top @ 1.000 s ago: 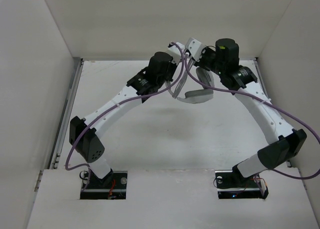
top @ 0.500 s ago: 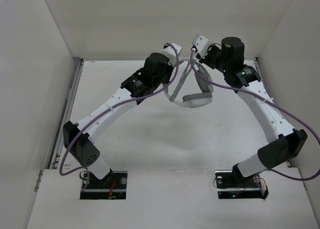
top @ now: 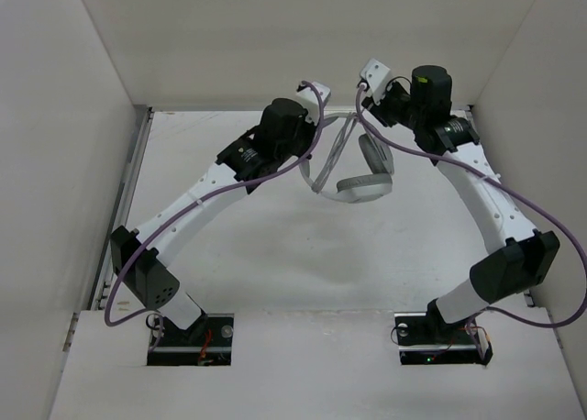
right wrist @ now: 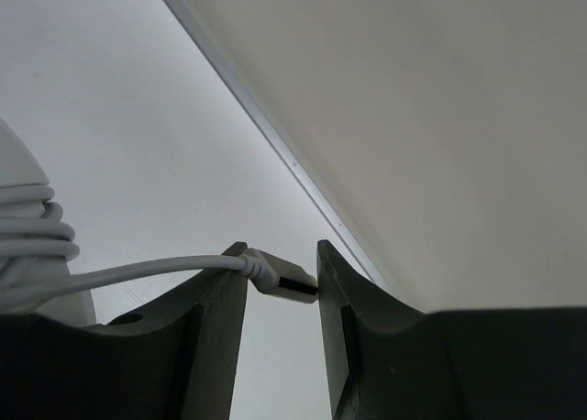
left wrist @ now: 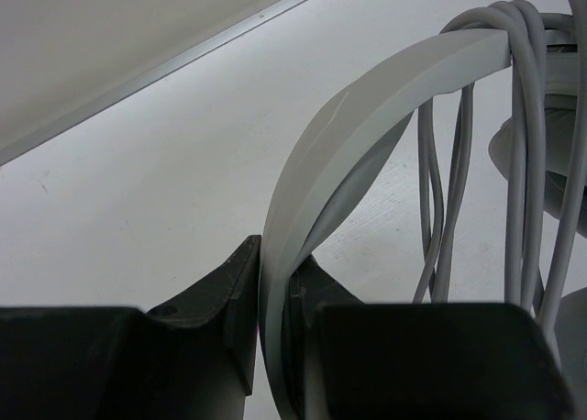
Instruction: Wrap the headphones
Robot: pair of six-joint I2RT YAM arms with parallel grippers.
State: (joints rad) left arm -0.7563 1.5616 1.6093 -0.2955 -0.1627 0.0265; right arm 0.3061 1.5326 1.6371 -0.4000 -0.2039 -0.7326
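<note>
1. The table (top: 275, 255) is a white flat surface enclosed by white walls (top: 55, 163) at 9, 12 and 3 o'clock in the top view.
2. The left arm (top: 197, 204) rises from its base at 7 o'clock and reaches toward 12 o'clock. The right arm (top: 486, 200) rises from 5 o'clock and reaches toward 12 o'clock. A purple cable (top: 138, 255) loops along each arm.
3. The headphones (top: 362, 186) hang in the air between the two wrists, above the far half of the table, at about 12 o'clock from the table centre. One oval earcup (top: 374, 152) sits just under the right wrist; the other forms the lowest part, at 6 o'clock.
4. The headband (left wrist: 367, 117) is a pale flat curved strip. In the left wrist view it runs from the fingers up toward 2 o'clock.
5. The left gripper (left wrist: 273, 273) is closed to a narrow gap, with the headband clamped edge-on between both fingers.
6. The cable (left wrist: 527, 163) is thin and grey. Several turns lie over the headband at 2 o'clock in the left wrist view, with strands hanging toward 6 o'clock.
7. The plug (right wrist: 289, 282) terminates the cable, which enters from 9 o'clock in the right wrist view.
8. The right gripper (right wrist: 280, 255) is partly open and opening. It is letting go of the plug, which lies crosswise between the fingers.
</note>
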